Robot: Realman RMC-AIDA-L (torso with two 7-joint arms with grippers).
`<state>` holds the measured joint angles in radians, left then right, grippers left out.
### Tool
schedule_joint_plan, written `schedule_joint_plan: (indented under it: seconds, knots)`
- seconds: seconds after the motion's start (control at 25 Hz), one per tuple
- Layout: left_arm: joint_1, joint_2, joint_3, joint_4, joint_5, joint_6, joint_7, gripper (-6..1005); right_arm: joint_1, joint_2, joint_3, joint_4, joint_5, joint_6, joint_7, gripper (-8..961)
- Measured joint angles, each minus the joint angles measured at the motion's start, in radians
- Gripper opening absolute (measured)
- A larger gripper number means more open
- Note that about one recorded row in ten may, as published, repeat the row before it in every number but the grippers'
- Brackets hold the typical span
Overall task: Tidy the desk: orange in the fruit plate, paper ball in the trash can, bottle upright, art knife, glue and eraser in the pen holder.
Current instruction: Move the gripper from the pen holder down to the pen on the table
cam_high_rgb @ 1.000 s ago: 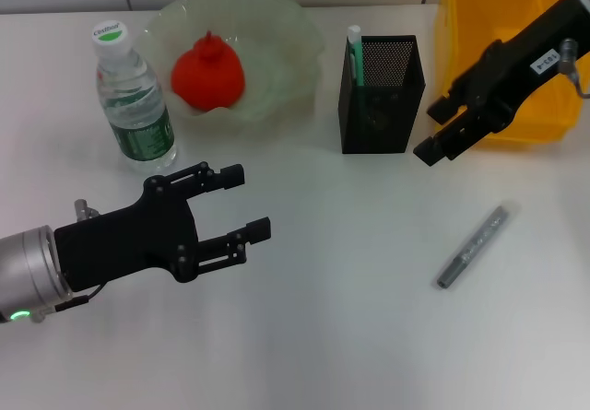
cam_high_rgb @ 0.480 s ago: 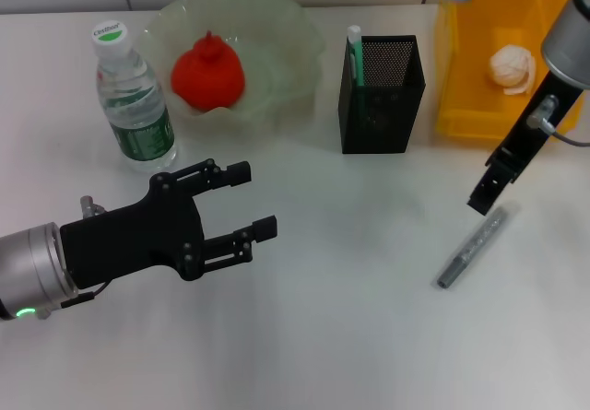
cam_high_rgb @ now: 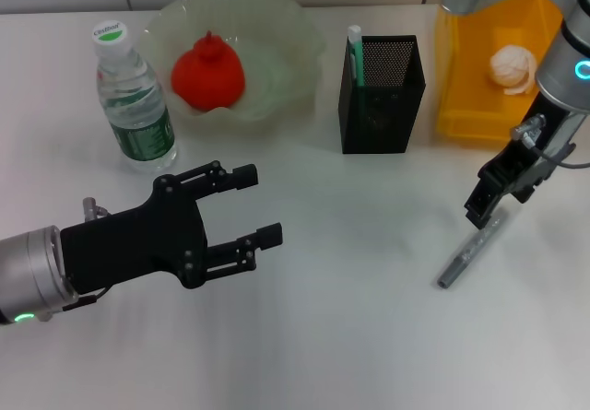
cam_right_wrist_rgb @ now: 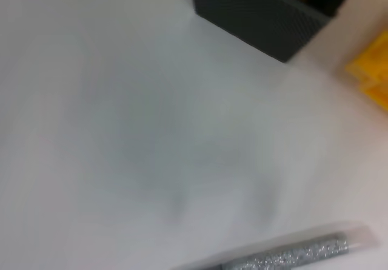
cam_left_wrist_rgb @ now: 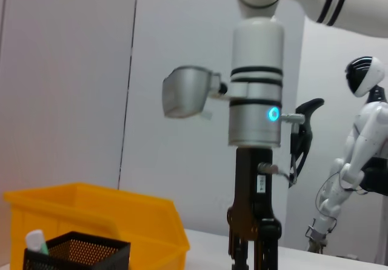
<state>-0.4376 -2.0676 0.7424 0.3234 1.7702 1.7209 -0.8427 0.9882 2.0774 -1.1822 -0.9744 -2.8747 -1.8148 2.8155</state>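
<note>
The orange (cam_high_rgb: 207, 71) lies in the fruit plate (cam_high_rgb: 295, 37). To its left the bottle (cam_high_rgb: 134, 97) stands upright. A white-and-green glue stick (cam_high_rgb: 354, 55) sticks out of the pen holder (cam_high_rgb: 381, 92). The paper ball (cam_high_rgb: 512, 67) rests inside the trash can (cam_high_rgb: 470, 106). On the table at right lies the grey glittery art knife (cam_high_rgb: 470, 251), also seen in the right wrist view (cam_right_wrist_rgb: 291, 255). My right gripper (cam_high_rgb: 482, 205) points down, open, just over the knife's far end. My left gripper (cam_high_rgb: 253, 209) hovers open and empty at front left. The eraser is hidden.
The left wrist view looks across the table at my right arm and right gripper (cam_left_wrist_rgb: 254, 259), with the trash can (cam_left_wrist_rgb: 91, 212) and pen holder (cam_left_wrist_rgb: 76, 252) beside it. A white wall edge runs behind the plate.
My right gripper swung away from the trash can, leaving the paper ball inside, and came down to the art knife's far end. My left gripper drifted slightly right.
</note>
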Motion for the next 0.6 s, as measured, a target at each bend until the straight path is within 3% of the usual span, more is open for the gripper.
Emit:
schedule_joint_plan:
  seconds: [0.6]
  knots:
    - [0.003, 0.005, 0.002, 0.015, 0.004, 0.031, 0.005, 739, -0.065, -0.001, 0.083, 0.077, -0.012, 0.098, 0.126, 682]
